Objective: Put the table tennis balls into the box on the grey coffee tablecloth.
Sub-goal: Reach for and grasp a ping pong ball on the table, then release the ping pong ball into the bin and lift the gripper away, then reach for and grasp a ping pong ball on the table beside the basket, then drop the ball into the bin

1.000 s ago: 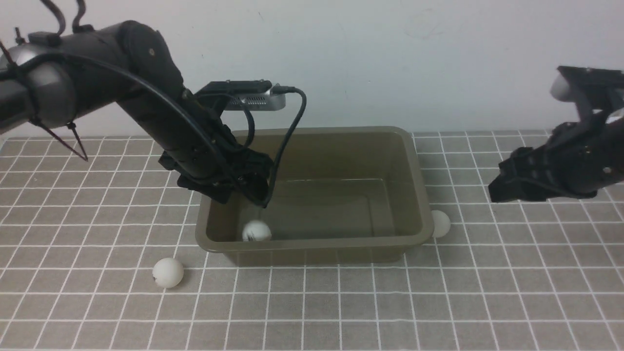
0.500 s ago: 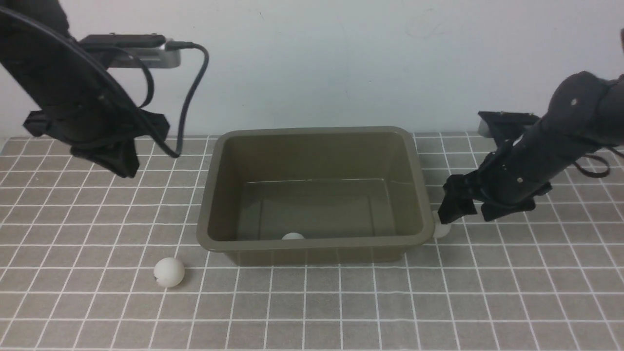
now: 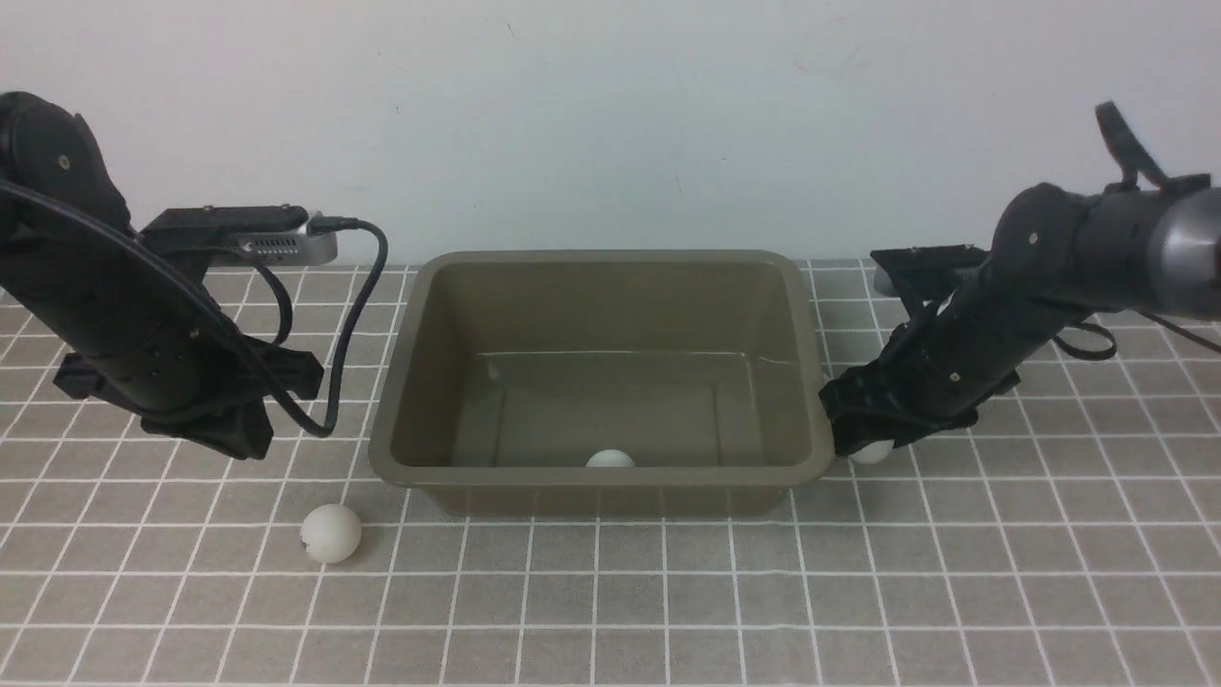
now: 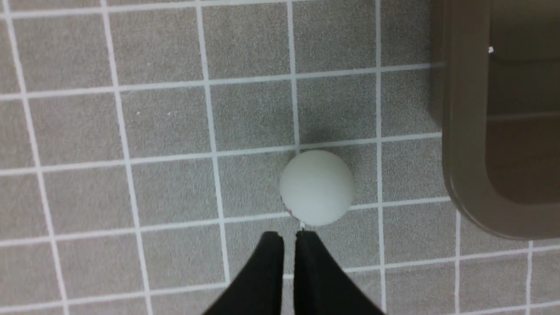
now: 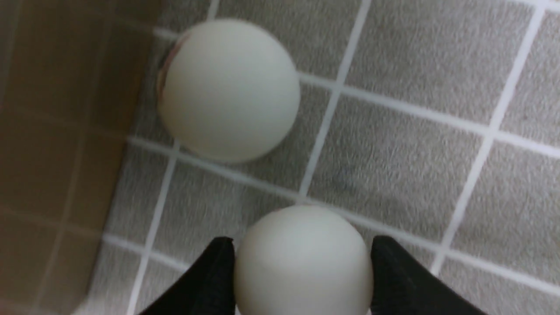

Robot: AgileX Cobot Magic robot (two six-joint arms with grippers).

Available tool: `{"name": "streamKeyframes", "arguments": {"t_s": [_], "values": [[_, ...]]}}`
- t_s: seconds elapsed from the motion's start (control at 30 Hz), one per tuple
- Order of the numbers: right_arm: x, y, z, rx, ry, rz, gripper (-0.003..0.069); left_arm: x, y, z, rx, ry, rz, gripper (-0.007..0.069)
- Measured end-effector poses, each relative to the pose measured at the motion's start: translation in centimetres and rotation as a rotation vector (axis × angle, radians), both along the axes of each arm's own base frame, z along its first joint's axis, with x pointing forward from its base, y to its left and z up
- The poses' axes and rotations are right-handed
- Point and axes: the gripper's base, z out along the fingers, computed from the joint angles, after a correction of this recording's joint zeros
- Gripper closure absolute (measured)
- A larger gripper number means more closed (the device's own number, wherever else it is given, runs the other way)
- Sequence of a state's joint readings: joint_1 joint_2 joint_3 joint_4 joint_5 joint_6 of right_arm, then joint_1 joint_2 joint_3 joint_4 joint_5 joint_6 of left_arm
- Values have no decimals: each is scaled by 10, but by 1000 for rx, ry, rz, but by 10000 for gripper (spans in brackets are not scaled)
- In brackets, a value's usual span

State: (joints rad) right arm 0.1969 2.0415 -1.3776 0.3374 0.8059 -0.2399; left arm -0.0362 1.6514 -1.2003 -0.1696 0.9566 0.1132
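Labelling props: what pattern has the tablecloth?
Grey-brown cloth, thin white grid; clearest in left wrist view.

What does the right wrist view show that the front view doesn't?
Only right wrist: two balls beside the box, a clamped ball between the fingers of the right pincer and a loose ball nearer the wall; front shows one there. Only front: the boxed ball, the left ball on the cloth, the left arm. Both: box, cloth, right pincer.

A pale wall [image 3: 610, 114] rises at the back — plain, faintly scuffed in places.
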Motion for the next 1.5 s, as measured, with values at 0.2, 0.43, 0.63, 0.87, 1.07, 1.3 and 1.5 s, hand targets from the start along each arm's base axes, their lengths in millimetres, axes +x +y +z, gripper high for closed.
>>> {"name": "streamKeyframes", "arguments": {"t_s": [0.2,0.43,0.63,0.87,1.07,1.3,1.5], "values": [[-6,0,63,2,-20,6,297,6,-1,-19,1,61,-16,388],[-10,37,134,166,-269,18,297,18,-7,-54,-51,128,-47,159],[-5,83,122,211,-299,112,258,25,-9,-76,-73,152,-73,104],[1,87,127,169,-310,157,34,28,-9,-100,-66,211,-89,266],[8,22,160,14,-349,61,184,27,-2,-79,20,228,-141,274],[15,-78,125,-41,-45,-201,543,34,-6,10,53,-36,-102,274],[28,-61,65,66,85,-147,589,44,-61,35,-137,-173,-235,274]]}}
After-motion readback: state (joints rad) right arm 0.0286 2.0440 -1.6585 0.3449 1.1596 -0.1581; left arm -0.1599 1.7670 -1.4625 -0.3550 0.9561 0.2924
